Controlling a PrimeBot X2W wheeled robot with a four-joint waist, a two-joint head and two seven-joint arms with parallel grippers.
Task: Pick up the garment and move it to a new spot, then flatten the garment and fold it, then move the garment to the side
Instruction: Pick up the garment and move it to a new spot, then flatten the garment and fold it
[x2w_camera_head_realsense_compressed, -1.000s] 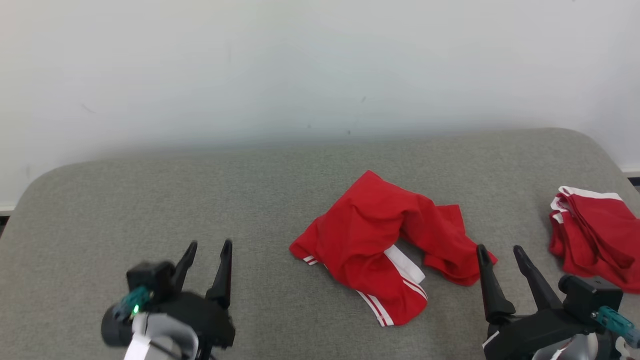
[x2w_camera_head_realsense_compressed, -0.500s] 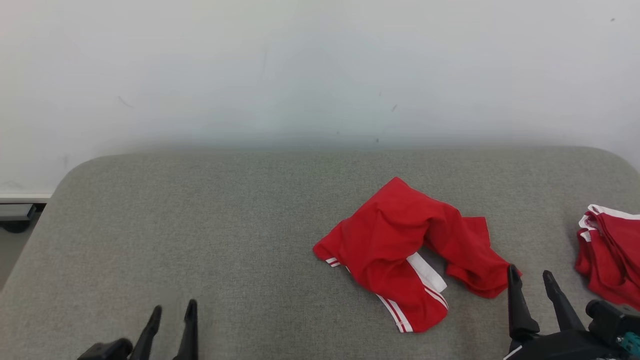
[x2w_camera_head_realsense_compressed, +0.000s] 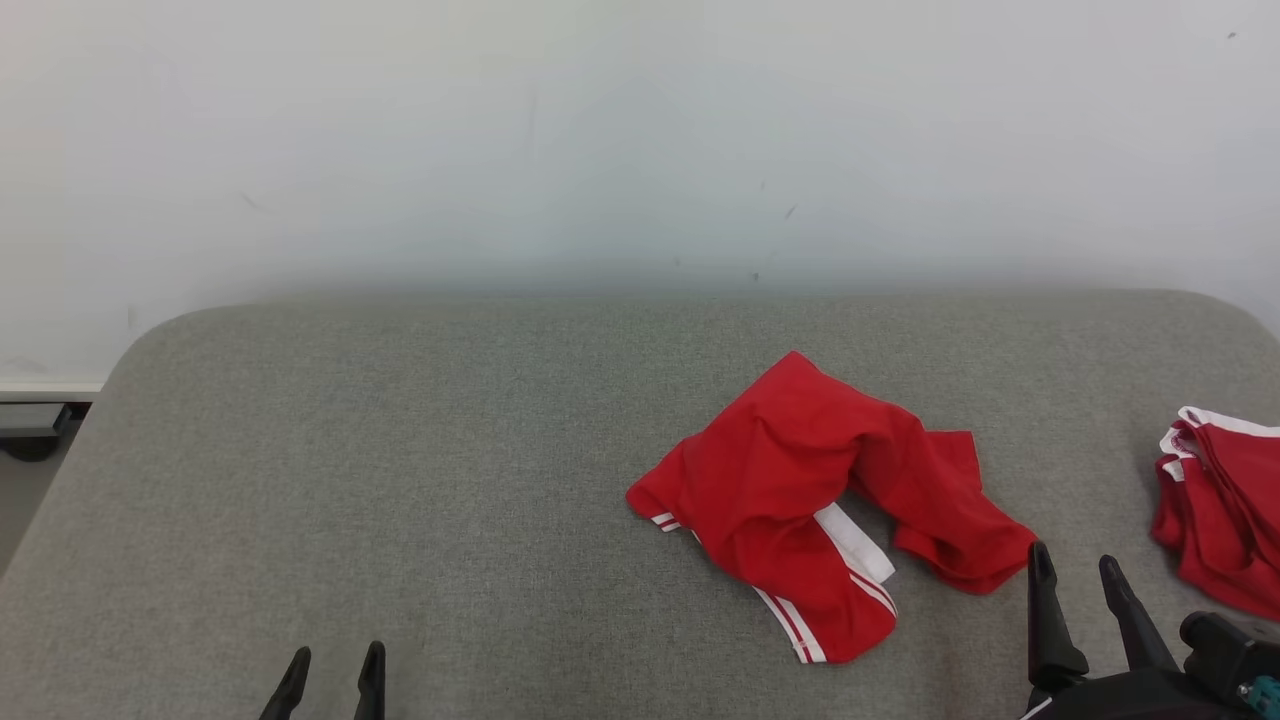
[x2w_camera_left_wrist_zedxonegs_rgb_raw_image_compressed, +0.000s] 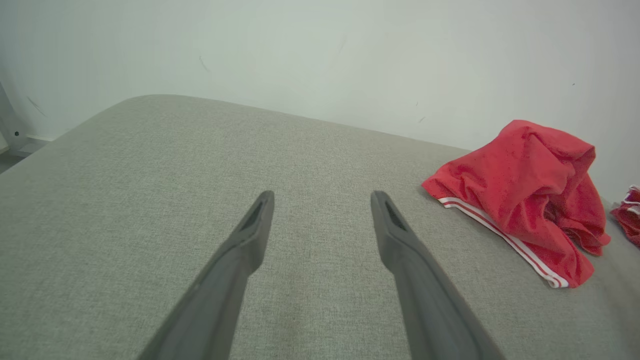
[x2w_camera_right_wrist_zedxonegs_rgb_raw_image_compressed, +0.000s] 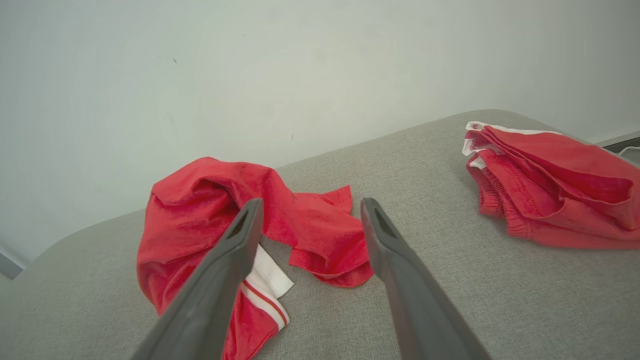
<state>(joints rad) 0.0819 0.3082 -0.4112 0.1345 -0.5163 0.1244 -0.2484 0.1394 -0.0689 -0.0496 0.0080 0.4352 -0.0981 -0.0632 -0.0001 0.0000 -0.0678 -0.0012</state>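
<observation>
A pale wall (x2w_camera_head_realsense_compressed: 600, 130) rises behind the grey fabric-covered tabletop (x2w_camera_head_realsense_compressed: 400, 450), which has rounded far corners. The garment (x2w_camera_head_realsense_compressed: 780, 470), red shorts with white side stripes, lies crumpled right of the middle, with a white band showing in its near fold. At the right edge sits a second red garment (x2w_camera_head_realsense_compressed: 1220, 500) (white-trimmed, loosely folded), well apart from the first. The right tool (x2w_camera_head_realsense_compressed: 1074, 555) stands at the near right, released and holding nothing. Its tips are just beside the garment's near right lobe, and the head view does not settle whether they touch the cloth. The right wrist view looks between those fingers onto that lobe. It also shows the layered folds of the second garment, which the head view cuts at its edge. The left tool (x2w_camera_head_realsense_compressed: 337, 650) is at the near left, released too, over bare fabric and well apart from the garment. The left wrist view shows the garment from its left side, humped up, with stripes along its near hem.
</observation>
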